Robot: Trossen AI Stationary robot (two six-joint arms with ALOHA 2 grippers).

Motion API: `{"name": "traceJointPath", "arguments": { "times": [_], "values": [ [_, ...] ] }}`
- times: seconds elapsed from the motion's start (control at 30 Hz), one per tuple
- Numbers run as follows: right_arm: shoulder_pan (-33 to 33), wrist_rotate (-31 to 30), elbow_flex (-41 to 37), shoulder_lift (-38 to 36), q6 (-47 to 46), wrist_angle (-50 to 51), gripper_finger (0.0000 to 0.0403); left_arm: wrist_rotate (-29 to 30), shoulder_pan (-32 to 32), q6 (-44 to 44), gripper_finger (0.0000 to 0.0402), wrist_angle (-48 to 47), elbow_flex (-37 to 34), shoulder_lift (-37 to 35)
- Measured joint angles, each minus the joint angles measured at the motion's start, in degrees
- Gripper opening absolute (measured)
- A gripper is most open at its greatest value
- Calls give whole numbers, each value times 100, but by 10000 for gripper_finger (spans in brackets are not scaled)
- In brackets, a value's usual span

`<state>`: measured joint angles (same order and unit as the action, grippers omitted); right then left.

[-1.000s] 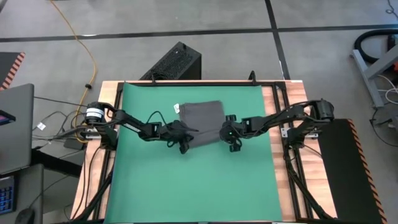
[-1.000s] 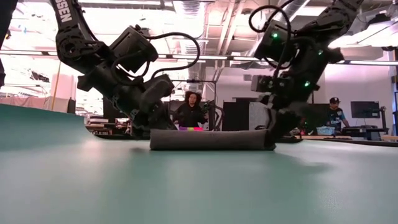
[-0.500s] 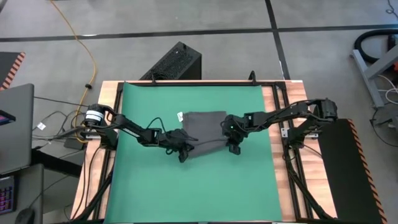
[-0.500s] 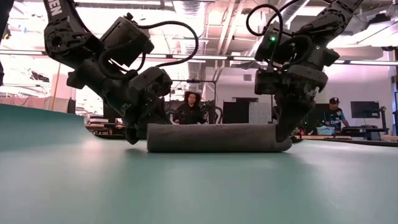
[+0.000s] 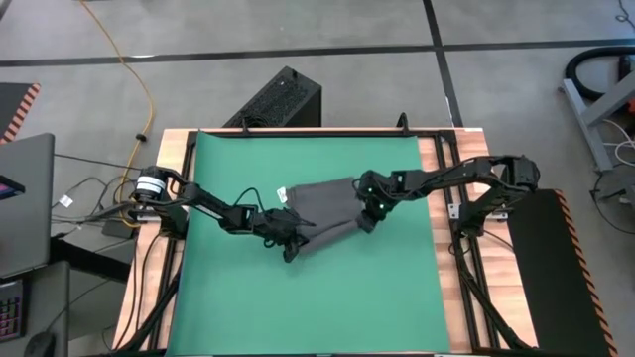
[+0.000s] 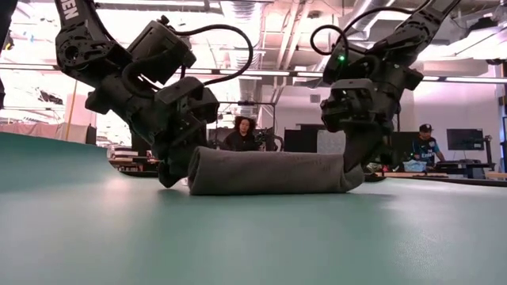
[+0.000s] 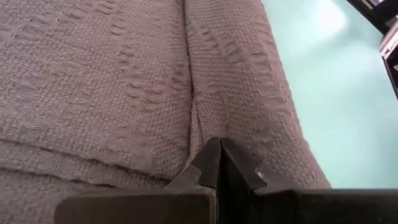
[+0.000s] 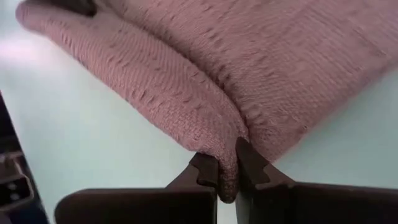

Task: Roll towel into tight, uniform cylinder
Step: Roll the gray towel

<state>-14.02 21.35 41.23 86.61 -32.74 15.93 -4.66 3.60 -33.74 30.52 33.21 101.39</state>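
Your towel (image 5: pixel 322 206), lying just below centre frame on the green mat (image 5: pixel 228 307), is soft, light and floppy, so keep the left gripper (image 5: pixel 291 238) and right gripper (image 5: pixel 365 218) pinched shut on the roll's two ends.

Concrete floor (image 5: pixel 347 59) grey, crossed by dark seam lines. A yellow cable (image 5: pixel 134 69) trails across it. A black ribbed unit (image 5: pixel 278 99) stands just behind the table. Laptop (image 5: pixel 25 203) sits at one side. Beyond the table, long ceiling lights (image 6: pixel 261 73) glow; a seated person (image 6: pixel 242 138) and a standing person (image 6: pixel 426 146) are visible.
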Motion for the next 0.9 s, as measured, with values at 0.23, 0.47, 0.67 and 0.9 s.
{"name": "traceJointPath", "arguments": {
  "times": [0.23,0.47,0.67,0.9],
  "values": [
    [-61,-23,6,1,-719,52,29,-496,-7,-59,0,-7,2,-3],
    [-54,-45,22,292,-1081,162,29,-956,-9,-178,0,-12,7,-10],
    [36,-70,15,409,-1145,40,29,-1195,-9,-355,0,-37,7,-51],
    [9,-55,13,415,-1192,47,29,-1651,31,-634,0,-1473,-39,-909]
  ]
}}
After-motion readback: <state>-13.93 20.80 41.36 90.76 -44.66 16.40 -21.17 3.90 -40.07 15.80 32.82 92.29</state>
